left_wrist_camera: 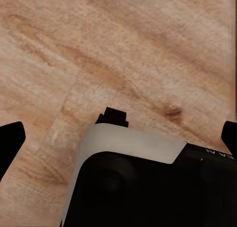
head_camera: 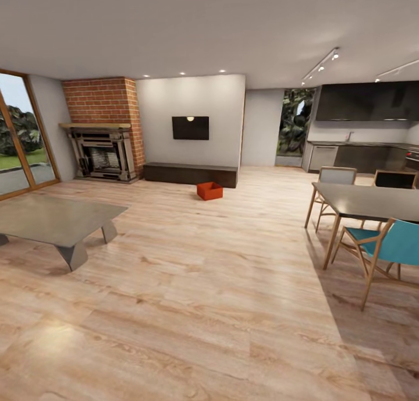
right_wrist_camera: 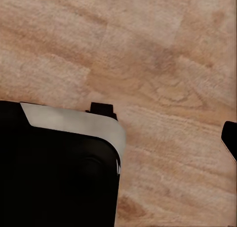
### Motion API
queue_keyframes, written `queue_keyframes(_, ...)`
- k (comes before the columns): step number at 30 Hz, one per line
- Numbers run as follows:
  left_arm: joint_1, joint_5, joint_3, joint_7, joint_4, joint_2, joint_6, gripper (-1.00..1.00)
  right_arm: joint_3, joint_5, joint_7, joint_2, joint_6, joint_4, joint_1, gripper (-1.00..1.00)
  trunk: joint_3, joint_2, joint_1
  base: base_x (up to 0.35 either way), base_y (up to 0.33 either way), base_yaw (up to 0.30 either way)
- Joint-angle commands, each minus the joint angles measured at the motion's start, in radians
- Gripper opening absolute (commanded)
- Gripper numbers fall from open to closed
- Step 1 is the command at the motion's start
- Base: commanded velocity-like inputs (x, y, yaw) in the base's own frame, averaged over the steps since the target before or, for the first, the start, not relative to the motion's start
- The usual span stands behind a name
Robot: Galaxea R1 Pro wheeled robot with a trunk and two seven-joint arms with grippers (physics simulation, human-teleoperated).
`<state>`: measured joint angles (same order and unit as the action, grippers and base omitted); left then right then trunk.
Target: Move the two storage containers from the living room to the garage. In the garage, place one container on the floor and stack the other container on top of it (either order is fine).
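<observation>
I see one orange-red storage container (head_camera: 209,190) on the light wood plank floor (head_camera: 192,284) of the living room, far ahead, just in front of the long dark low cabinet (head_camera: 190,173). The second container is out of view. In the left wrist view my left gripper (left_wrist_camera: 118,138) hangs open over the planks, its dark fingertips (left_wrist_camera: 11,138) far apart with nothing between them. My right gripper (right_wrist_camera: 118,138) also looks open: one fingertip (right_wrist_camera: 230,137) stands at the frame's edge, and the other is hidden behind my dark base (right_wrist_camera: 54,172).
A low grey coffee table (head_camera: 55,220) stands at the left. A dining table (head_camera: 372,200) with a teal chair (head_camera: 387,247) and other chairs is at the right. The brick fireplace (head_camera: 105,127), wall TV (head_camera: 190,127), glass doors (head_camera: 20,139) and kitchen (head_camera: 361,139) line the back.
</observation>
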<state>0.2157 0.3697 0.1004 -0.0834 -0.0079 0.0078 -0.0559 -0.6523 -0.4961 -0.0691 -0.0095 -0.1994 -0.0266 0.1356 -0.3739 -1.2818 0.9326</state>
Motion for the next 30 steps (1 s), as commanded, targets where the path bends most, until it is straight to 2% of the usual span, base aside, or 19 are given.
queue_keyframes(1,0.001,0.008,0.009,-0.002,0.0,0.0,-0.002,1.0,-0.009,-0.007,0.0,0.001,-0.004,-0.003,0.001,1.0,-0.001,-0.001,0.001,0.32,-0.003,0.0)
queue_keyframes(30,0.001,0.005,0.009,-0.002,0.0,0.0,-0.001,1.0,-0.007,-0.007,0.005,0.002,-0.002,-0.003,0.001,1.0,-0.001,-0.001,0.001,0.321,-0.013,0.0)
